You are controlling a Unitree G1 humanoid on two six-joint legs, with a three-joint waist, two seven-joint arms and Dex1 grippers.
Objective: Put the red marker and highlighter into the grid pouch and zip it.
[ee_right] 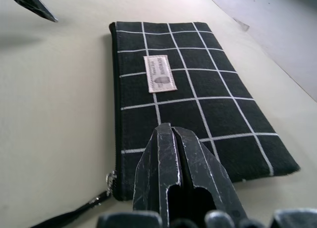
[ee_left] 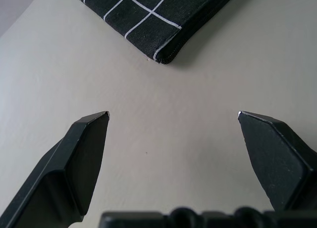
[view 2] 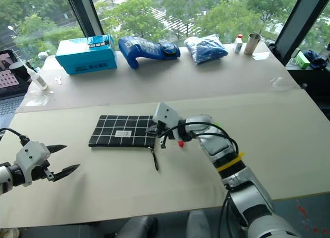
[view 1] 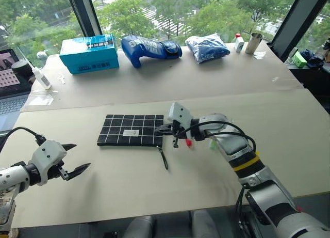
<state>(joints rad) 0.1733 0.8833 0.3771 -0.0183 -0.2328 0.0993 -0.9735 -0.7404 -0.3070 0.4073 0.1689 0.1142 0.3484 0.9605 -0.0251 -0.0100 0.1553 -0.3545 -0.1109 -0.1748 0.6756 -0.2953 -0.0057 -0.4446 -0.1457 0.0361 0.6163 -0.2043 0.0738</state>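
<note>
The right gripper [view 1: 166, 128], closed, hovers at the grid pouch [view 1: 131, 130]'s zipper end.

A wide beige table [view 1: 154, 196] spreads beneath the claws. Beyond them, large windows [view 1: 154, 5] with dark frames [view 1: 85, 11] show green trees in daylight. Past the right claw's side stands a darker desk [view 1: 317, 78].

Closed jaws over grid pouch [ee_right: 198, 109]
</note>
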